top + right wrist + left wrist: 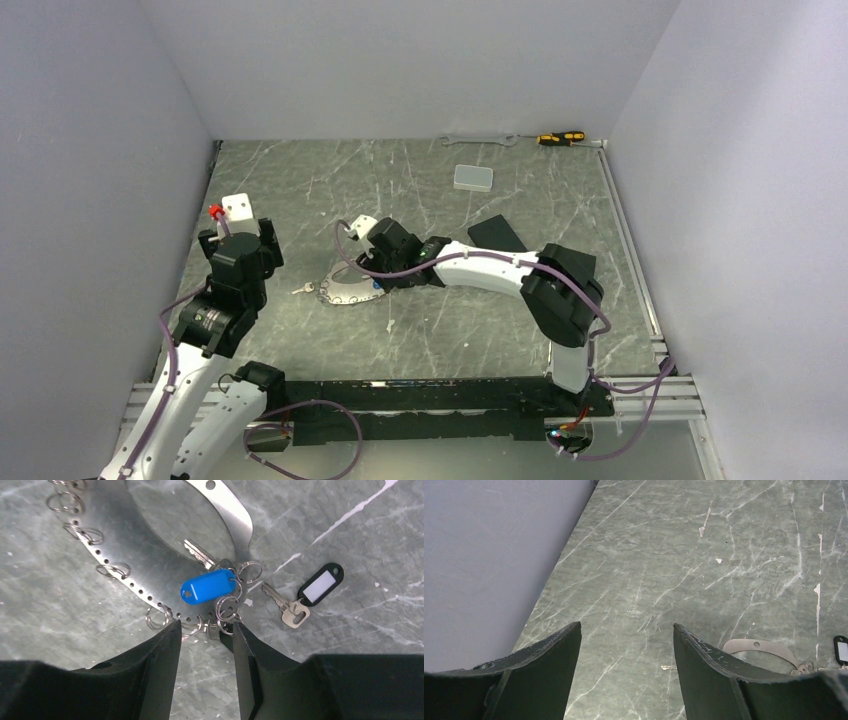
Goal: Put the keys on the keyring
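**Operator:** Where do the keys lie?

**Spotter:** The blue-tagged key (pixel 207 586) rests on the keyring (pixel 140 575), its tag across the flat band's row of holes. I can't tell whether its loop is threaded onto the band. The black-tagged key (pixel 290 612) lies loose on the table (pixel 649 555), just beside the band's tip and apart from it.

**Operator:** And my grippers?

**Spotter:** Your right gripper (pixel 206 630) sits low over the holed edge with its jaws parted, gripping nothing. A small split ring (pixel 157 617) lies just by its fingertips. Your left gripper (pixel 626 626) is spread wide and empty over bare table, off to the side of the keyring.

**Operator:** How do I do this step well?

**Spotter:** I'd take the black-tagged key next. Pinch its metal head, not the dangling tag, so the blade doesn't swing. That thin band will probably skate, so bring your left gripper over and pin it first. Come down square and close slowly.
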`<action>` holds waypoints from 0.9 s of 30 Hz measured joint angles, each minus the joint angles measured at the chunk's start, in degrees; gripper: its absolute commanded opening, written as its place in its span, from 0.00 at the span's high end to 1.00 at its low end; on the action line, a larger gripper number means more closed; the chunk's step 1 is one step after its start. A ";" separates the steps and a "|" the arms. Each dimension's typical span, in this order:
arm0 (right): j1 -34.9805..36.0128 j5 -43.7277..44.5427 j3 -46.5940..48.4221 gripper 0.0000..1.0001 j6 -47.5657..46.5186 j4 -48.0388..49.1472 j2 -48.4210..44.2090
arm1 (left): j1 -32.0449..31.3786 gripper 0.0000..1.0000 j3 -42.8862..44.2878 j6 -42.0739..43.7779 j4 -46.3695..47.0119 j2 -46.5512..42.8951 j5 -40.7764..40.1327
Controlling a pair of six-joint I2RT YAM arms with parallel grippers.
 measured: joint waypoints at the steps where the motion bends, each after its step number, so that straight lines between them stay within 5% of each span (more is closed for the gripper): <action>1: 0.13 -0.79 0.46 0.54 0.31 -0.02 0.00 | 0.00 0.28 0.00 0.07 0.00 -0.02 0.04; 27: 8.39 4.52 18.38 0.54 9.51 -7.23 15.47 | 0.17 0.28 0.00 0.96 0.22 -2.16 1.31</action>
